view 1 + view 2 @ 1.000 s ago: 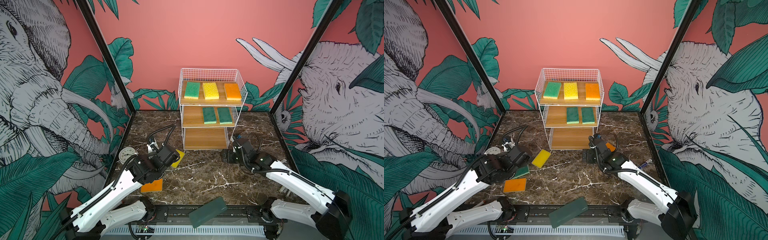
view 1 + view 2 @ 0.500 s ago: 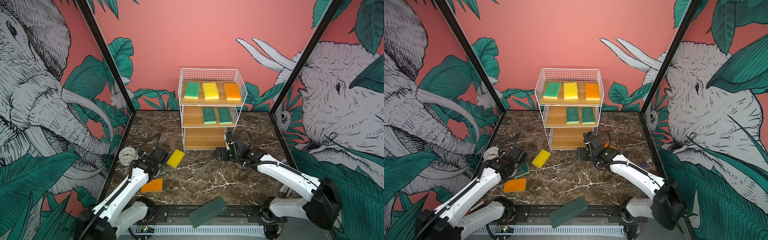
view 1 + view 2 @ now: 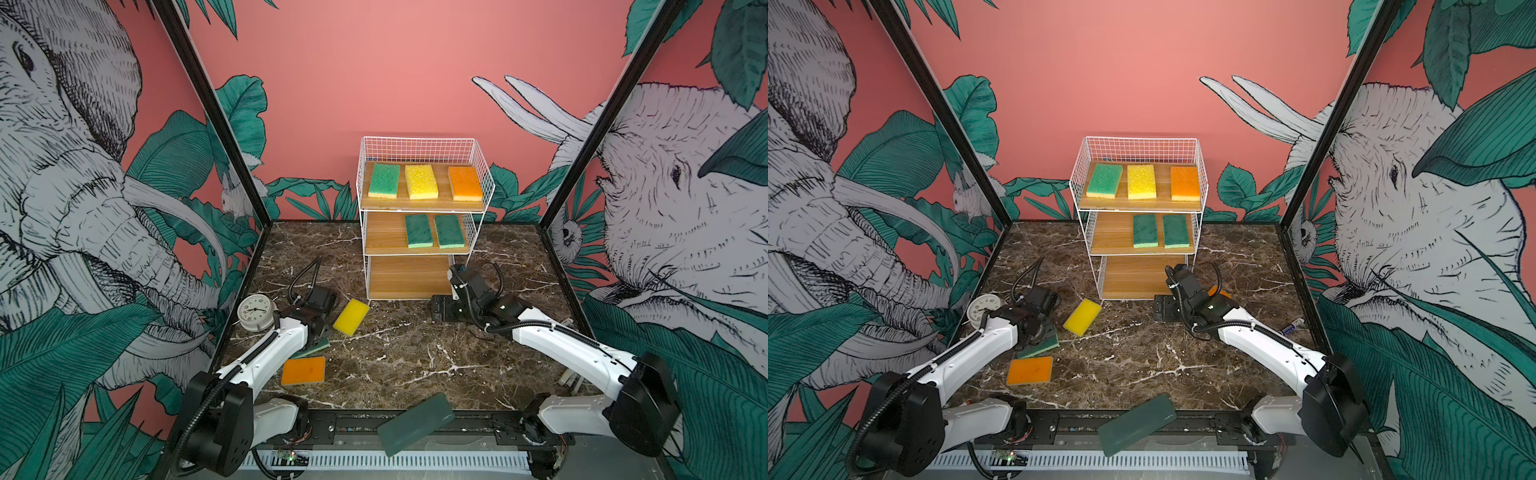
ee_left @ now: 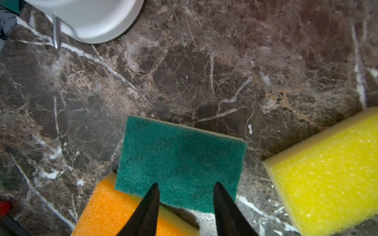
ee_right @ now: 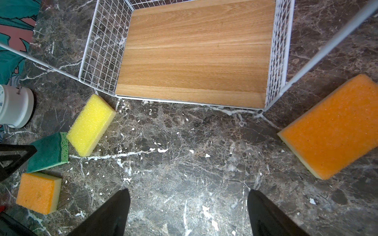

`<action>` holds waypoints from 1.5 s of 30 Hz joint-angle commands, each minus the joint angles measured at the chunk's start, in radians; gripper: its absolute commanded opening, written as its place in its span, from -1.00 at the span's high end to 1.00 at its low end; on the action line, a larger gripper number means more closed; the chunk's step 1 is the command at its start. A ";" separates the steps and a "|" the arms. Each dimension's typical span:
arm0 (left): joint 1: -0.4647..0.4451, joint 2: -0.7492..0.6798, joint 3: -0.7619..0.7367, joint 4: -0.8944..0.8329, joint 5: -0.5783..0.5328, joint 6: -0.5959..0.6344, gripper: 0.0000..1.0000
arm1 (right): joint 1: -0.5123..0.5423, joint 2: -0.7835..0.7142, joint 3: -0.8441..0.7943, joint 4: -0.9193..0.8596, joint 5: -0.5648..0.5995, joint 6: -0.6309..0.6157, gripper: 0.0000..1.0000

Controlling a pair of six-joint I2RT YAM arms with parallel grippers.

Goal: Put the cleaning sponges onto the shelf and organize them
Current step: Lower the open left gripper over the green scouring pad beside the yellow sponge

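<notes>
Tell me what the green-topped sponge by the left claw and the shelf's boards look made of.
Green-topped sponge: fuzzy, matted dark green top, likely a fibre scouring pad; paler porous foam shows at its edge.
Shelf boards: matte, light, straight wood grain; solid wood or printed laminate, cannot tell.

The left arm point(image 3: 976, 349) covers most of a green sponge point(image 3: 1042, 345) in both top views; the right arm point(image 3: 1258, 340) leaves only a sliver of an orange sponge point(image 3: 1220, 293) in a top view. The left wrist view's edge crops the alarm clock point(image 4: 92, 20).
</notes>
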State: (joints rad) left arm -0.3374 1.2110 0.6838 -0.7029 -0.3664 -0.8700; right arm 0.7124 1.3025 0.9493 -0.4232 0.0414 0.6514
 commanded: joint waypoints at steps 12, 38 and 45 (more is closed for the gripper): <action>-0.001 0.046 -0.053 0.114 0.098 -0.017 0.36 | -0.009 -0.021 0.019 -0.037 0.026 -0.009 -0.85; -0.137 -0.021 0.060 -0.044 0.056 0.019 0.15 | -0.017 -0.115 -0.023 -0.069 0.056 -0.021 -0.86; -0.096 -0.064 0.071 -0.174 0.050 -0.008 -0.35 | -0.019 -0.109 -0.024 -0.059 0.047 -0.030 -0.87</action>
State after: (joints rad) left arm -0.4515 1.1561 0.7437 -0.7628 -0.3000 -0.8585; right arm 0.6987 1.1973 0.9360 -0.4911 0.0814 0.6369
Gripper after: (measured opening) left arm 0.659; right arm 0.934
